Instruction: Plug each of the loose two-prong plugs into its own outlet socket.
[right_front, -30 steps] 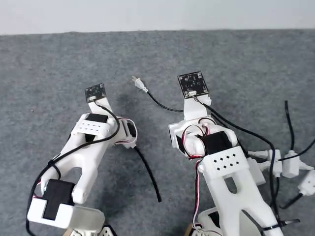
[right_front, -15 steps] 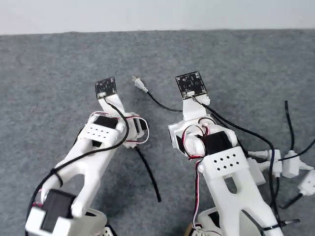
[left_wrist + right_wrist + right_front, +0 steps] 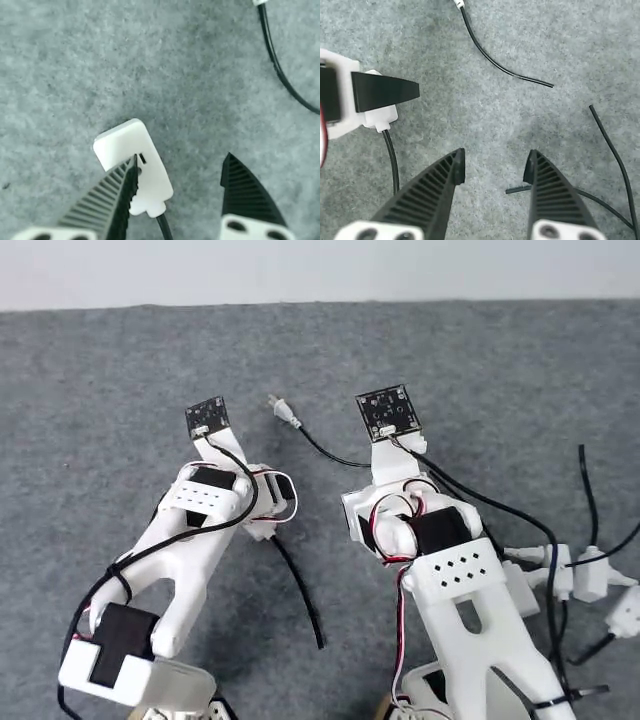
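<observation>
A white outlet socket (image 3: 134,162) on a black cord lies on the grey carpet between the jaws of my open left gripper (image 3: 180,160), against one finger (image 3: 125,187). In the right wrist view the same socket (image 3: 380,119) shows under the left arm's black finger (image 3: 385,91). A loose two-prong plug (image 3: 283,410) lies farther back between the two arms, its black cord (image 3: 490,57) ending bare. My right gripper (image 3: 492,170) hangs open over bare carpet, holding nothing.
The socket's black cord (image 3: 300,590) trails toward the front between the arms. Several white sockets and plugs (image 3: 575,575) with black cords sit at the right edge. Another loose cord (image 3: 615,150) lies close to the right gripper.
The left arm swung forward and to the right, then drew back slightly. The right arm and the loose plug stayed put.
</observation>
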